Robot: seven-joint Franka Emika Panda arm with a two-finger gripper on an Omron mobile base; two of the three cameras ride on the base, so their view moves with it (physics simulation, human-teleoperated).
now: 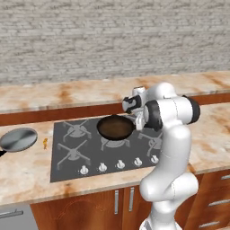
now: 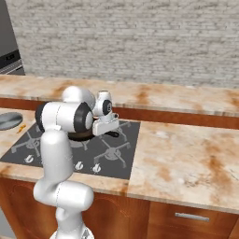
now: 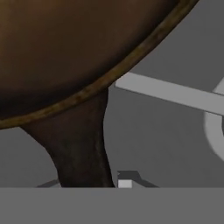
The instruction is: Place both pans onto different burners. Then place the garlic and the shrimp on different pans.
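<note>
Dark pan [image 1: 115, 127] over the centre grates [image 1: 74, 152]; left burners bare, unobstructed.

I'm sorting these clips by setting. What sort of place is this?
A kitchen, rendered rather than real: a dark cooktop with star-shaped burner grates and white knobs is set in a marble-look counter over wooden cabinets, with a grey brick wall behind.

A long brown and tan stone counter [image 1: 27, 175] fills the middle of the frame. A grey brick wall [image 1: 112, 36] stands behind it at the top. Brown wooden cabinets [image 2: 186, 219] with silver handles [image 2: 191, 216] sit below.
</note>
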